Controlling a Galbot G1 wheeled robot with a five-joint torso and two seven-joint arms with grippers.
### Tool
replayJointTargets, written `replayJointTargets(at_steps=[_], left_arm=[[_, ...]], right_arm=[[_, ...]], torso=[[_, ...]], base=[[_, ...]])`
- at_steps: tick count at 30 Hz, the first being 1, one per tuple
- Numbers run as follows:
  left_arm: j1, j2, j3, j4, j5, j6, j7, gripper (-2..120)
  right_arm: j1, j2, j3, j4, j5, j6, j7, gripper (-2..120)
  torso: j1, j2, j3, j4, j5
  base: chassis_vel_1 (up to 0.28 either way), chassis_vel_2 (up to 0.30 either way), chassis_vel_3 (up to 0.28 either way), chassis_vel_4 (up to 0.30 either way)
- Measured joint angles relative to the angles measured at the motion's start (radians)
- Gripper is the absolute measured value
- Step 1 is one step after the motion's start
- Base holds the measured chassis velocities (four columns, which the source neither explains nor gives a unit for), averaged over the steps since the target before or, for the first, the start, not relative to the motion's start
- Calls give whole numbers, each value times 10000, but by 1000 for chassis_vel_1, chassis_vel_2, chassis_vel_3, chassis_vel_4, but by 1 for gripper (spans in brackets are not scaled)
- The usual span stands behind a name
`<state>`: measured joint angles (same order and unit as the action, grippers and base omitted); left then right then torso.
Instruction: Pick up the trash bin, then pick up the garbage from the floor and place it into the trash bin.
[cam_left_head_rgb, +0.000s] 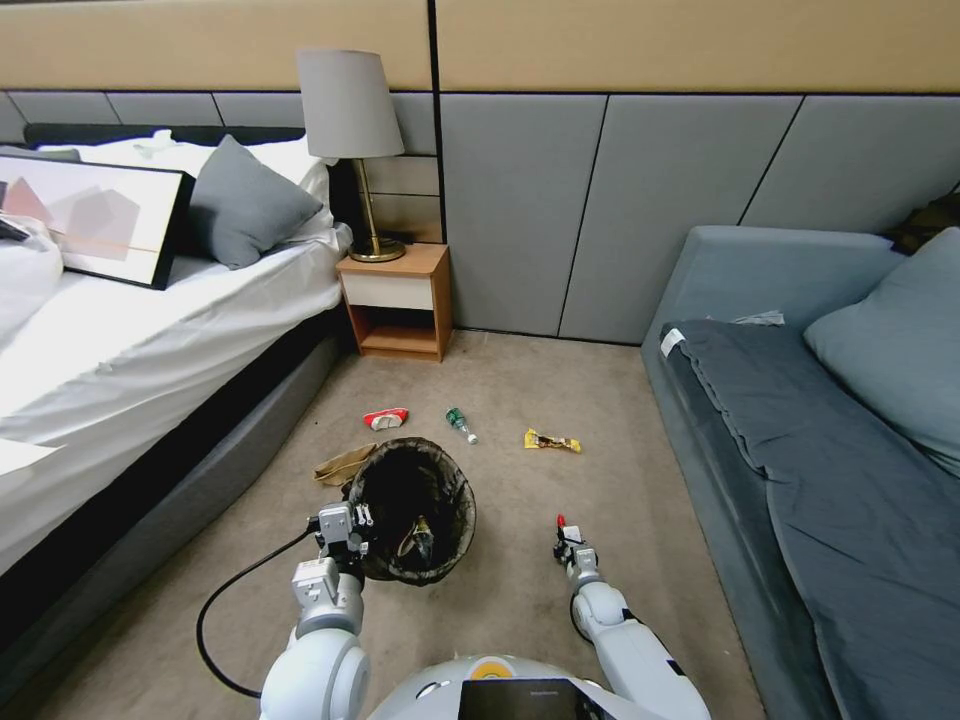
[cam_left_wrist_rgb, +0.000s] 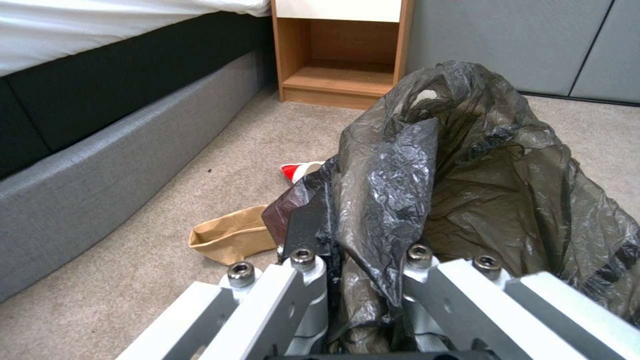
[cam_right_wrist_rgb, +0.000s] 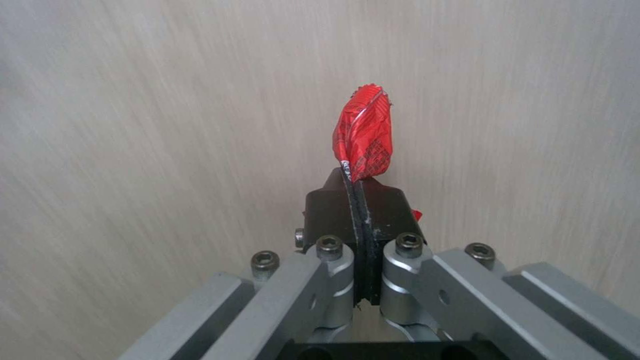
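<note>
Your left end effector (cam_left_head_rgb: 352, 524) is clamped on the near-left rim of the trash bin (cam_left_head_rgb: 415, 510), pinching the crinkled black bag (cam_left_wrist_rgb: 467, 165) that lines it; in the left wrist view the plastic is bunched between the closed fingers (cam_left_wrist_rgb: 308, 227). The bin is tipped so its mouth faces up toward the head camera, and some litter shows inside.

Your right end effector (cam_left_head_rgb: 563, 533) is to the right of the bin, apart from it, over bare carpet (cam_left_head_rgb: 520, 600). It is clenched on a small red wrapper (cam_right_wrist_rgb: 363, 132), which sticks out past the black pads (cam_right_wrist_rgb: 327, 212).

More garbage lies on the carpet beyond the bin: a brown paper bag (cam_left_head_rgb: 340, 466) just to its far left, touching or nearly touching the rim; a red-and-white packet (cam_left_head_rgb: 386, 418) farther out; a small green bottle with a white cap (cam_left_head_rgb: 461, 425) to the right of that; and a yellow wrapper (cam_left_head_rgb: 552, 441) farther right again.

The bed (cam_left_head_rgb: 150, 330) runs along your left, the wooden nightstand (cam_left_head_rgb: 397, 300) with a lamp (cam_left_head_rgb: 352, 140) stands at the far wall, and the grey sofa (cam_left_head_rgb: 800, 440) is on your right.
</note>
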<state>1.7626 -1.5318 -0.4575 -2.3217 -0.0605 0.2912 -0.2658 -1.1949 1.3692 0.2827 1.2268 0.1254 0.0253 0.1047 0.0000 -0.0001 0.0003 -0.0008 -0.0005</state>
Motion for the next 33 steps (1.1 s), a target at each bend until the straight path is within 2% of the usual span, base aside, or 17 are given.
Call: replayJointTargets(at_steps=[1,2,5,6,8,9,10,11,13,15,17,18,22,26,33], left_arm=[[-5,-1,17,4,-1,3,9,6],[-5,-1,17,4,-1,3,9,6],[-9,11,24,20,-2,12,19,6],[-9,11,24,20,-2,12,19,6],[-6,21,23,21,-9,18,25,6],[4,27,22,22,-11,22,26,6],[4,27,22,22,-11,22,26,6],[4,30,54,23,-12,25,35,6],[76,69,84,23,-11,27,49,6],[84,79,92,23,-10,27,56,6],[93,95,94,23,-11,27,59,6],[93,95,94,23,-11,27,59,6],[80,95,117,7,-2,27,62,6],[75,99,145,6,34,27,66,6],[70,133,173,-20,93,27,79,6]], right_arm=[[-196,-22,-70,671,2,285,-45,0],[-196,-22,-70,671,2,285,-45,0],[-735,-97,-273,2608,14,1095,-371,0],[-735,-97,-273,2608,14,1095,-371,0],[-1083,-186,-452,4221,78,1560,-878,0],[-1244,-234,-551,5023,79,1833,-1291,0],[-1244,-234,-551,5023,79,1833,-1291,0],[-1348,-274,-632,5637,62,2086,-1668,0],[-1679,-461,-838,6790,82,2410,-2722,0],[-1762,-538,-916,7129,144,2496,-3035,0],[-2000,-828,-1145,7888,342,2691,-4047,0],[-2000,-828,-1145,7888,342,2691,-4047,0],[-2144,-1287,-1489,8423,762,2799,-5519,0],[-2089,-1605,-1899,8341,1146,2746,-6183,0],[-1844,-1898,-2577,7769,984,2709,-6233,0]], torso=[[0,0,0,3,2],[0,0,0,3,2],[1,0,-1,4,3],[1,0,-1,4,3],[0,0,-2,13,5],[0,0,-1,4,3],[0,0,-1,4,3],[0,1,-3,12,2],[0,0,-2,8,4],[0,0,-3,8,6],[0,0,-2,8,4],[0,0,-2,8,4],[0,0,-3,8,5],[0,0,-3,8,5],[0,0,-3,9,5]], base=[[0,0,0,0],[0,0,0,0],[0,0,0,0],[0,0,0,0],[0,0,0,0],[0,0,0,0],[0,0,0,0],[0,0,0,0],[0,0,0,0],[0,0,0,0],[0,0,0,0],[0,0,0,0],[0,0,0,0],[0,0,0,0],[0,0,0,0]])
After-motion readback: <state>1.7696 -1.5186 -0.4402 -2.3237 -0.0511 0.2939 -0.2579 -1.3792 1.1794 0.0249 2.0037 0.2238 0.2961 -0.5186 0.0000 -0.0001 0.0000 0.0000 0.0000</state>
